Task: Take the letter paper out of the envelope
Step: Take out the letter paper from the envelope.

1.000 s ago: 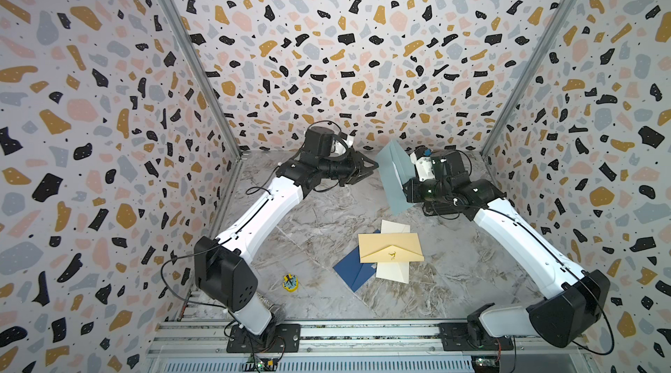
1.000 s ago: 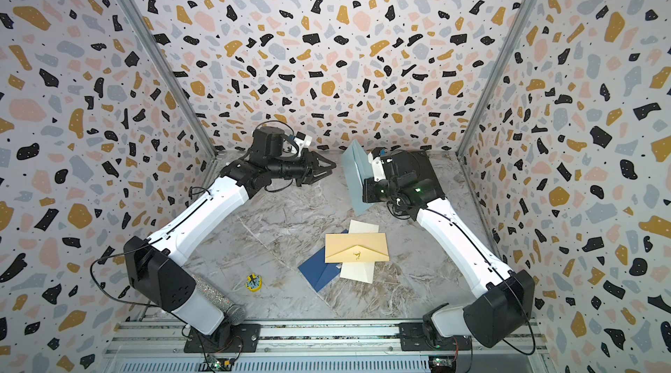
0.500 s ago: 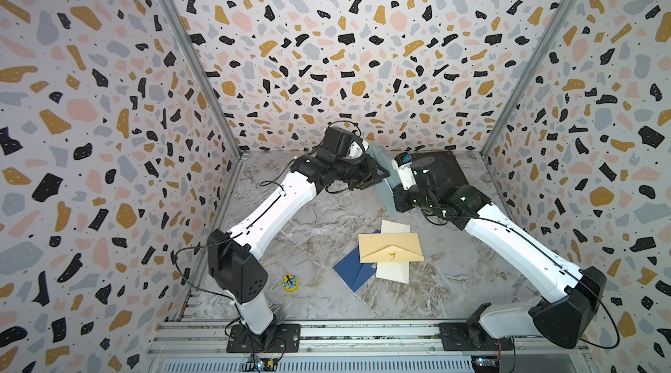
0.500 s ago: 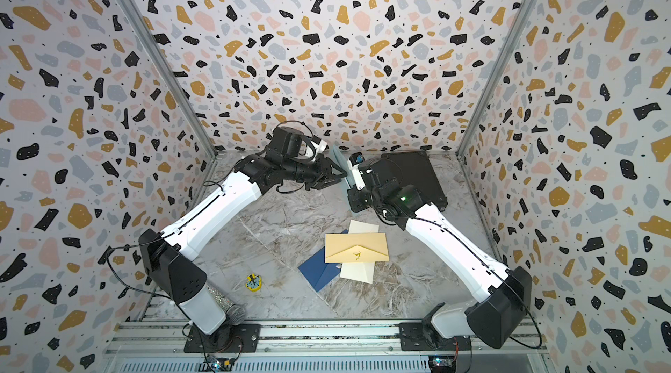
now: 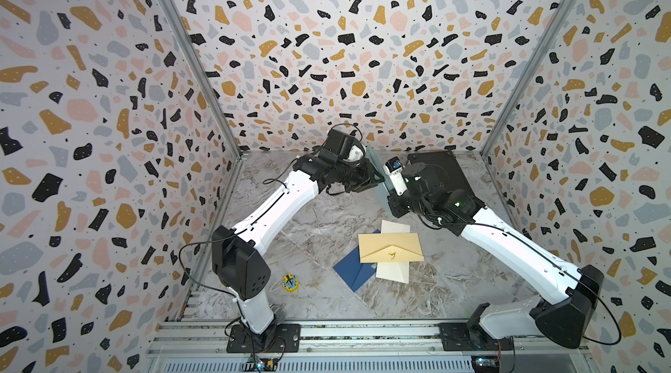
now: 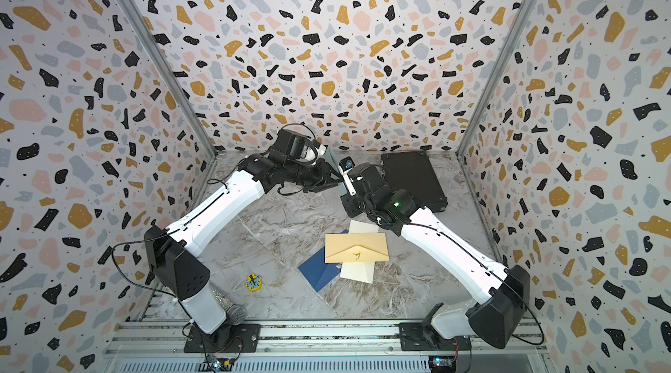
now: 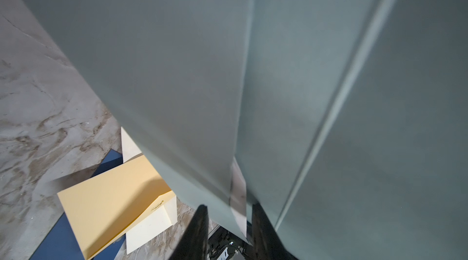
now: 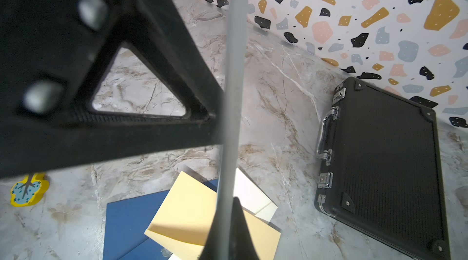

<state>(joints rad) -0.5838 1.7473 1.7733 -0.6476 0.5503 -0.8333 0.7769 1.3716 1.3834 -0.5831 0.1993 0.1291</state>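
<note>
A grey-blue envelope [image 5: 373,159] [image 6: 331,157] hangs upright above the back middle of the table, edge-on in the right wrist view [image 8: 231,81]. My right gripper [image 8: 229,208] is shut on its lower edge. The envelope fills the left wrist view [image 7: 177,56]. My left gripper [image 7: 230,231] [image 5: 377,181] meets it from the left. Its jaws stand narrowly open, astride the envelope's edge. Between the fingers [image 7: 200,231] a pale corner of the letter paper [image 7: 239,195] pokes out, with a gap still showing beside it.
On the table below lie a yellow envelope [image 5: 390,247], a cream sheet [image 5: 392,272] and a dark blue envelope [image 5: 353,273], overlapping. A black case [image 5: 441,171] lies at the back right. A small yellow figure [image 5: 290,282] sits at the front left.
My left arm has swung right until its jaws reach the envelope. The right arm has brought the envelope left to meet it. The left jaws have narrowed a little.
</note>
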